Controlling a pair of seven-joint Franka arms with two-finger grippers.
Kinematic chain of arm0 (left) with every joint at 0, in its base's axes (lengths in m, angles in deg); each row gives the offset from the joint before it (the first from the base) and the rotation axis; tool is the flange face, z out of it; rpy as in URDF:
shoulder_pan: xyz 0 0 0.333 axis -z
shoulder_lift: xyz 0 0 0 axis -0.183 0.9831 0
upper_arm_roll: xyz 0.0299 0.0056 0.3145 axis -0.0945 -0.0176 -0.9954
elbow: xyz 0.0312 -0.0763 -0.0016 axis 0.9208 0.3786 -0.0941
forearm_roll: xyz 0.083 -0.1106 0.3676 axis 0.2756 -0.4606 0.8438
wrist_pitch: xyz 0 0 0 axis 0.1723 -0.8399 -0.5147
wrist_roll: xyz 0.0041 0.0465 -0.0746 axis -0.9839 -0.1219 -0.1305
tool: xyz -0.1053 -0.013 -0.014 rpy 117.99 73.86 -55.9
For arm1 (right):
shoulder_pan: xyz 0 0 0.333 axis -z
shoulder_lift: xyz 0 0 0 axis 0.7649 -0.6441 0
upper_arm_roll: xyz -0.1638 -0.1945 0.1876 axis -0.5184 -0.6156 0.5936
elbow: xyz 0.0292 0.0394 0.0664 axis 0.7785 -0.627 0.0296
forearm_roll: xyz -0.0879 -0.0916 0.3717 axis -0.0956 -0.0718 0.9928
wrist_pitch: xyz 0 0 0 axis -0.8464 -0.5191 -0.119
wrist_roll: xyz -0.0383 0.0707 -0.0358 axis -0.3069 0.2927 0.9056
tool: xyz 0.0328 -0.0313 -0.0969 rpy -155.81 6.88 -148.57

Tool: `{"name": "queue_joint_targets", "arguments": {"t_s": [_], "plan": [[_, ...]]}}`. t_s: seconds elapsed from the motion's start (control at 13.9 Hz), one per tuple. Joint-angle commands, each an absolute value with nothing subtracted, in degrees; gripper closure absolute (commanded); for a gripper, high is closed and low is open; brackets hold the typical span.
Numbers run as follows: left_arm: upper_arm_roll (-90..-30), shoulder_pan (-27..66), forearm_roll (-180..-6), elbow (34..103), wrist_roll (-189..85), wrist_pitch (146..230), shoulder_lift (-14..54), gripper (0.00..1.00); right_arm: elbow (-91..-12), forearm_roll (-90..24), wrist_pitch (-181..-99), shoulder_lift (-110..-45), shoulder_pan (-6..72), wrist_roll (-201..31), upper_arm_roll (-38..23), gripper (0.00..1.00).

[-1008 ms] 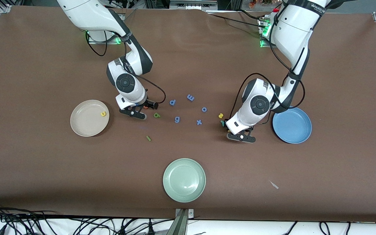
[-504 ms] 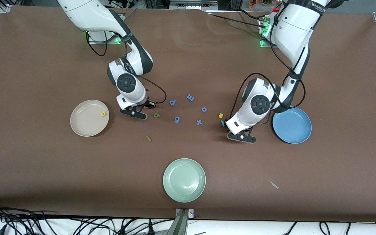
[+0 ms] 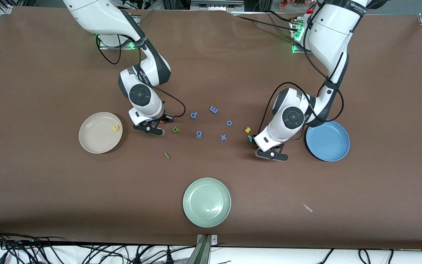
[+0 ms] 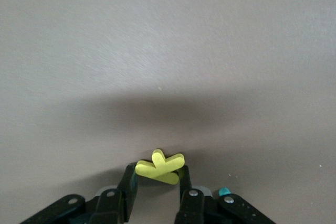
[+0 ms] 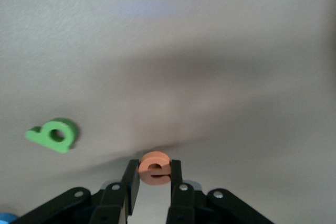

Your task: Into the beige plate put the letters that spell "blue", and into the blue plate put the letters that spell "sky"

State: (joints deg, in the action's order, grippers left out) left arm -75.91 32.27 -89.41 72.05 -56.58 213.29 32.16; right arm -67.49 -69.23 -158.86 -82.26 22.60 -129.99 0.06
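Brown table [image 3: 31, 176] — beige plate [image 3: 93, 143] holds "u" [image 3: 115, 128]; blue plate [image 3: 333, 150] bare; left tool [image 4: 156, 182] grips "k" [image 4: 160, 166], right tool [image 5: 154, 182] "e" [image 5: 154, 168].

Lighting: even, bright overhead light on the brown table [image 3: 50, 73]; short soft shadows under both arms. Glare: a pale sheen toward 12 o'clock in the front view. Focus: front view sharp; both wrist views washed-out grey, each crossed by one broad soft shadow.

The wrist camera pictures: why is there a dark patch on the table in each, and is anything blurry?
Left wrist view: a soft shadow lies on the table just past the yellow foam "k" held in the left gripper. Right wrist view: a similar shadow past the orange foam "e" in the right gripper; the light green "b" looks slightly soft.
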Motion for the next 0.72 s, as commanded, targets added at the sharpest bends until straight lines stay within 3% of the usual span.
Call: {"name": "queue_joint_targets", "arguments": {"t_s": [0.0, 0.5, 0.58, 0.65], "plan": [[-75.87, 28.66, -90.22, 75.05, -52.22, 207.28, 25.79, 0.7, -66.9, -69.52, -152.39, -78.91, 22.57, -117.54, -4.81, 0.9], [-75.79, 15.04, -90.22, 91.31, -29.2, 206.65, 14.01, 0.69, -66.9, -69.61, -148.86, -78.02, 22.83, -88.96, -20.02, 0.87], [-75.87, 13.72, -90.22, 91.94, -27.35, 206.64, 13.65, 0.69, -66.81, -69.61, -149.21, -78.55, 23.09, -86.84, -21.43, 0.83], [-75.87, 12.84, -90.22, 92.03, -25.85, 206.64, 13.73, 0.69, -66.73, -69.52, -149.38, -78.81, 23.62, -85.6, -21.97, 0.66]]}}
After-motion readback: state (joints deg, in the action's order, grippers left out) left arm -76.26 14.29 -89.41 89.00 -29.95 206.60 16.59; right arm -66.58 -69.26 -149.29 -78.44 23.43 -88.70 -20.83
